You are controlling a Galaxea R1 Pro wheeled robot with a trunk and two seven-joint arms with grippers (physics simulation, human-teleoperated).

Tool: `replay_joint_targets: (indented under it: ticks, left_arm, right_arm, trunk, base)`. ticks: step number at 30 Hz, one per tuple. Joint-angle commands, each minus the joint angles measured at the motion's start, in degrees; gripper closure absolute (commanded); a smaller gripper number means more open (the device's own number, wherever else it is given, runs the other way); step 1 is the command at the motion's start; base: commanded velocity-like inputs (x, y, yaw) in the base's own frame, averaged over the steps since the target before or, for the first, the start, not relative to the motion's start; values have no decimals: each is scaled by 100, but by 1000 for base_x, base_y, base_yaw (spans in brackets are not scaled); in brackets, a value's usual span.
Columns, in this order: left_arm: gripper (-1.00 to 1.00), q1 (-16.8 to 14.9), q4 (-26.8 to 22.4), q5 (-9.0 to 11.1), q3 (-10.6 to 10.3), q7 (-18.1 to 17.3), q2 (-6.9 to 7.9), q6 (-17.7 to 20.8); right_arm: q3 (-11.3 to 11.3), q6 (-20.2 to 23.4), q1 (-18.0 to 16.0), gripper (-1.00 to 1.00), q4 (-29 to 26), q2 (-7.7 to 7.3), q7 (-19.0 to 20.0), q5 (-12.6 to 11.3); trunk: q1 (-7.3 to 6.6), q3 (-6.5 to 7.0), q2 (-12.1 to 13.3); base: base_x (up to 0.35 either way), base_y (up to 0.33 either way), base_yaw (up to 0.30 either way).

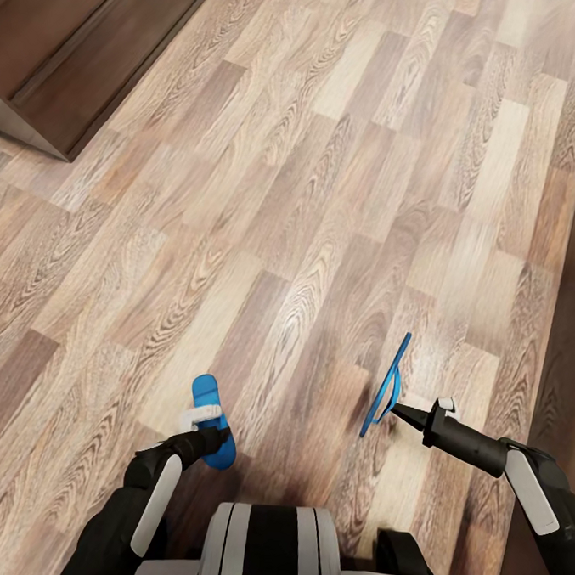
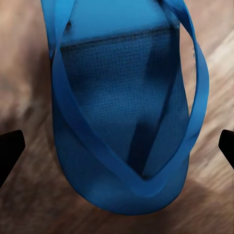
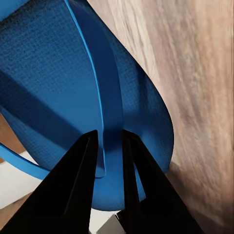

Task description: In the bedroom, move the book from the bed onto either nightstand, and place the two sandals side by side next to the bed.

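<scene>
Right tool (image 3: 105, 156): dark fingers (image 3: 78, 185) pressed close on the strap of one blue sandal (image 3: 58, 87), pinching it.
Right sandal (image 1: 387, 385): carried on edge, sole nearly vertical, above the wood-plank floor (image 1: 327, 196).
Left tool (image 1: 207, 427): fingertips (image 2: 9, 151) spread wide at either side of the other sandal (image 2: 122, 112), apart from its edges in the left wrist view.
Left sandal (image 1: 212, 423): lies flat, straps up, under the left tool; whether it rests on the floor or is held, I cannot tell.
Floor: light-brown planks all round.
Far corner: dark brown wooden furniture (image 1: 89, 46), well apart from both sandals.
</scene>
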Motion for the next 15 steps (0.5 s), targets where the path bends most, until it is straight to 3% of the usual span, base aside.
replay_joint_targets:
  ticks: [1, 4, 15]
  left_arm:
    - [-100, -1, -7, 61, -5, 48, 0, 20]
    - [-100, -1, -7, 61, -5, 51, 0, 20]
    - [-100, -1, -7, 61, -13, 49, 0, 20]
  right_arm:
    - [-4, 24, -2, 100, 0, 0, 24, -2]
    - [-4, 24, -1, 100, 0, 0, 24, -2]
    - [-6, 24, -2, 100, 0, 0, 24, -2]
  trunk:
    - [1, -25, -3]
    - [9, -92, -7]
    - [9, -92, -7]
  base:
    - [0, 0, 0]
    - [0, 0, 0]
    - [0, 0, 0]
